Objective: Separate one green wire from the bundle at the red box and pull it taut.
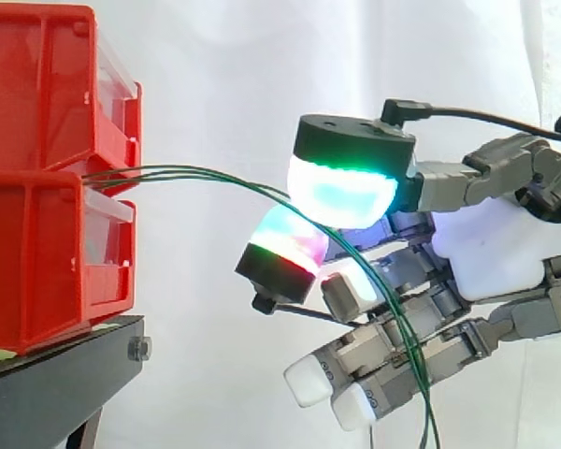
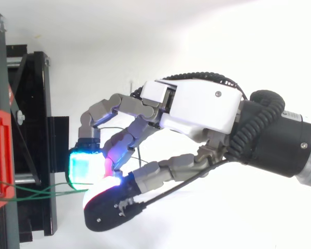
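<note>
Green wire bundle [image 1: 206,175]: seen issuing from between the stacked red bins [image 1: 37,234], arched slack to the hand [image 1: 491,248]. Hand: closed, bundle pinched between glowing pads [image 1: 341,192]. Risk judged: several strands could be pulled together, none separated.

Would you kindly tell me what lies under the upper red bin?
A second red bin sits directly beneath the upper red bin, on the black stand. The green wires emerge from between them; where they attach inside is hidden.

Hand [image 1: 496,248] fingers [image 1: 341,192] pinch green wires [image 1: 206,173] arcing from red bins [image 1: 47,253]; wires droop past lower fingers.
</note>
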